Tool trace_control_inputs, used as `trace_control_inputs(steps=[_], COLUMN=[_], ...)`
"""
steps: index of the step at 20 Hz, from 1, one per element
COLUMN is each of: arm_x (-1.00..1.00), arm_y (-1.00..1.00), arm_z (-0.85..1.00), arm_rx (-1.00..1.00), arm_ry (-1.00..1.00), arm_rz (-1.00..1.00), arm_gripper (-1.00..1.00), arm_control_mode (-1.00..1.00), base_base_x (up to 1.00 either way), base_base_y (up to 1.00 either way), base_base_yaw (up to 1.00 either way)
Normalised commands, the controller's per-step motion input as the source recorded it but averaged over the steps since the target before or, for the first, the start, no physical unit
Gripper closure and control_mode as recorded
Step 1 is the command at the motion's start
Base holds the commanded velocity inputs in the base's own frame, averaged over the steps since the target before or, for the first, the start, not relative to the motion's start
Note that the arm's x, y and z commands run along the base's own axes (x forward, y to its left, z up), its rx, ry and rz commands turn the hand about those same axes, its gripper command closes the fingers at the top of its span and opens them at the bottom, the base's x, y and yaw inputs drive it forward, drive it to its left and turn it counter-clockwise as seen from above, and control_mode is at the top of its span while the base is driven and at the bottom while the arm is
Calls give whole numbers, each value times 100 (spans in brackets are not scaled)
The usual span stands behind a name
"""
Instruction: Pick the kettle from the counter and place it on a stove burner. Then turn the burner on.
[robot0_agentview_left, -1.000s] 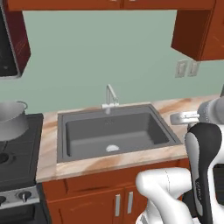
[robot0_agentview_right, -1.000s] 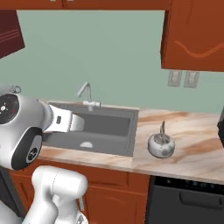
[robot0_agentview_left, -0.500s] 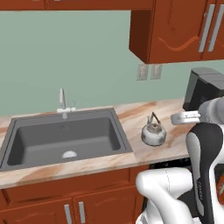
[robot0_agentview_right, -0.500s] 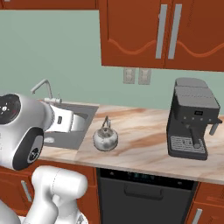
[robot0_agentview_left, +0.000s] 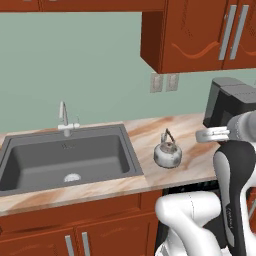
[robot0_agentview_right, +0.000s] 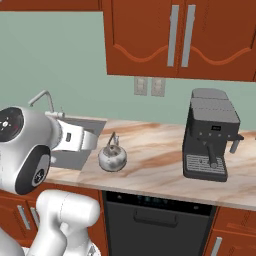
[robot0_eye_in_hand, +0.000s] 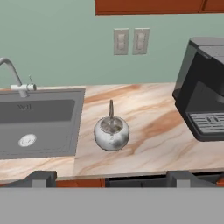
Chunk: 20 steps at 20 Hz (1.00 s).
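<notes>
At the left, a dark grey sink (robot0_agentview_left: 65, 160) is set into the counter (robot0_agentview_left: 150, 132), with a faucet (robot0_agentview_left: 64, 117) standing at its back rim. In the hand view the sink (robot0_eye_in_hand: 39, 120) is seen at the left with its round drain (robot0_eye_in_hand: 27, 140) and the faucet (robot0_eye_in_hand: 15, 78) behind it.

Just right of the sink the kettle (robot0_agentview_left: 167, 152) is seen upright on the counter, its thin dark handle arched over the top. In the right base view the kettle (robot0_agentview_right: 112, 156) is found between the sink's edge and the coffee machine (robot0_agentview_right: 210, 135), apart from both. In the hand view the kettle (robot0_eye_in_hand: 111, 131) lies near the middle, on the veined counter (robot0_eye_in_hand: 148, 144), with nothing touching it.

On the wall behind, two outlet plates (robot0_eye_in_hand: 130, 41) are mounted side by side, below red-brown upper cabinets (robot0_agentview_right: 180, 37).

At the right the black coffee machine (robot0_eye_in_hand: 202, 87) is placed on the counter, well apart from the kettle. Below the counter a dark dishwasher front (robot0_agentview_right: 155, 220) is seen.

The gripper (robot0_eye_in_hand: 111, 178) is held back from the counter's front edge, its two dark fingertips (robot0_eye_in_hand: 41, 177) spread wide to either side, with nothing between them.
</notes>
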Motion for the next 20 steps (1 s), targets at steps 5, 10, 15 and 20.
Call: trace_control_inputs(steps=[5, 10, 15, 20], arm_x=[0, 2, 13, 17], arm_y=[0, 0, 0, 0], arm_z=[0, 0, 0, -2], arm_rx=[0, 0, 0, 0], arm_ry=[0, 3, 8, 14], arm_rz=[0, 0, 0, 0], arm_gripper=[-100, -100, -100, -100], arm_control_mode=[100, -100, -100, -100], base_base_x=[0, 0, 0, 0], base_base_y=[0, 0, 0, 0], base_base_yaw=[0, 0, 0, 0])
